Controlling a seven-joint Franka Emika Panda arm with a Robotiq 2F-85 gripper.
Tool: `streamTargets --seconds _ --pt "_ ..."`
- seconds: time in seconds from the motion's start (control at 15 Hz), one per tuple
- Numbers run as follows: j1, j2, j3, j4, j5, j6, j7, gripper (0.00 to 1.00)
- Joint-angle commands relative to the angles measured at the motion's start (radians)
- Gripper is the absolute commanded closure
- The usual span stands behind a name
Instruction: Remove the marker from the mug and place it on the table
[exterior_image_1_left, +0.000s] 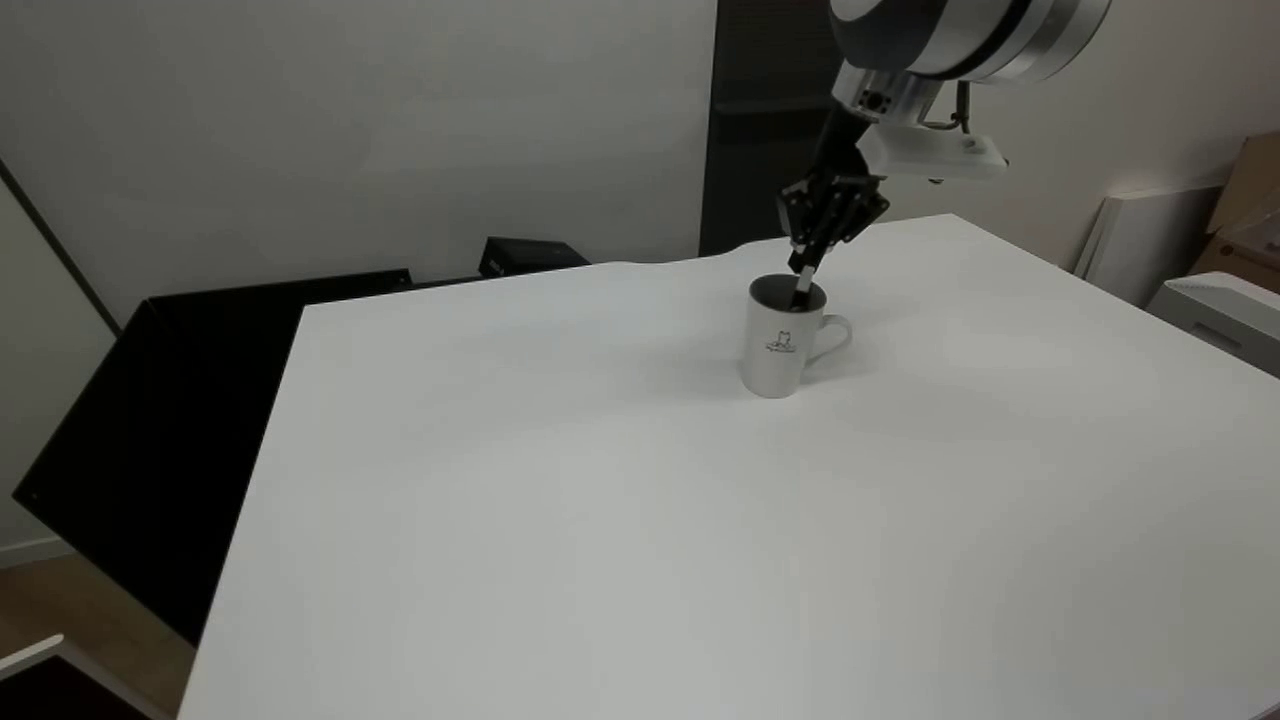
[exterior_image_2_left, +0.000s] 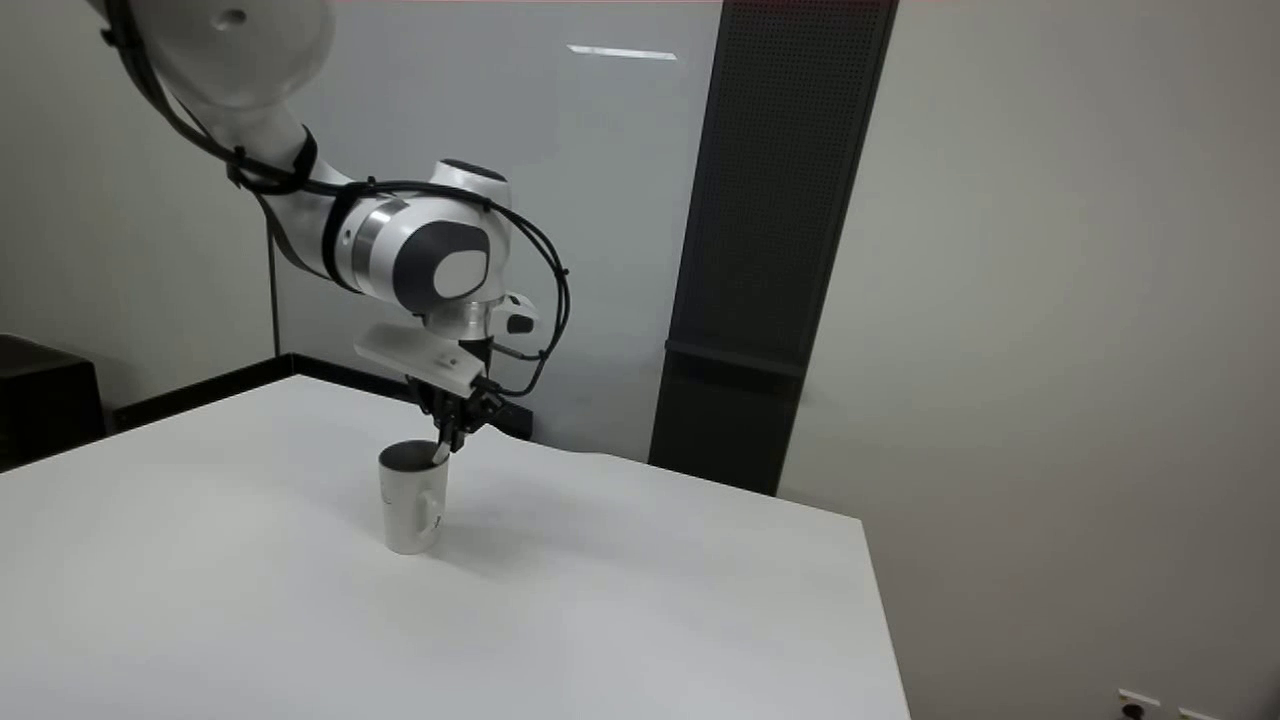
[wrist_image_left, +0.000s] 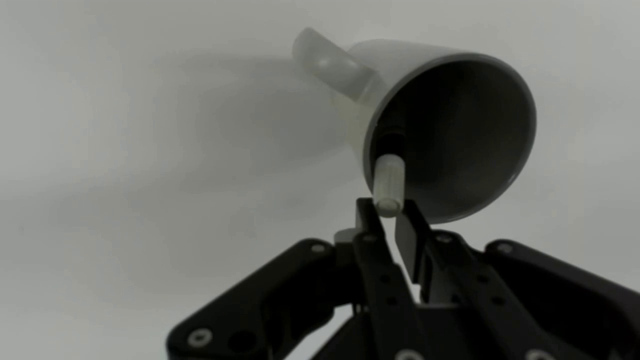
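No word, brand or number can be read in any of the views. On the wall of the mug (exterior_image_1_left: 771, 364), in an exterior view, a small dark line drawing (exterior_image_1_left: 782, 340) is printed, and along its base a short row of script-like lettering (exterior_image_1_left: 780, 349) is set, too small to be made out. The print is placed left of the handle (exterior_image_1_left: 846, 332) as seen there. In an exterior view, dark marks (exterior_image_2_left: 437, 521) are shown at the wall's left edge and just beside the handle; neither can be deciphered. On the black box (exterior_image_1_left: 532, 256) behind the table (exterior_image_1_left: 600, 500), whatever small marking is borne cannot be read
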Motion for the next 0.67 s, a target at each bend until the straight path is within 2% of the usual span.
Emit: streamTargets --seconds 0.0,0.6 --pt "0.001 -0.016 -0.009 0.021 -0.011 -0.048 0.038 0.94" --pt "0.026 -0.096 -0.052 0.075 -0.075 -0.148 0.091 0.94"
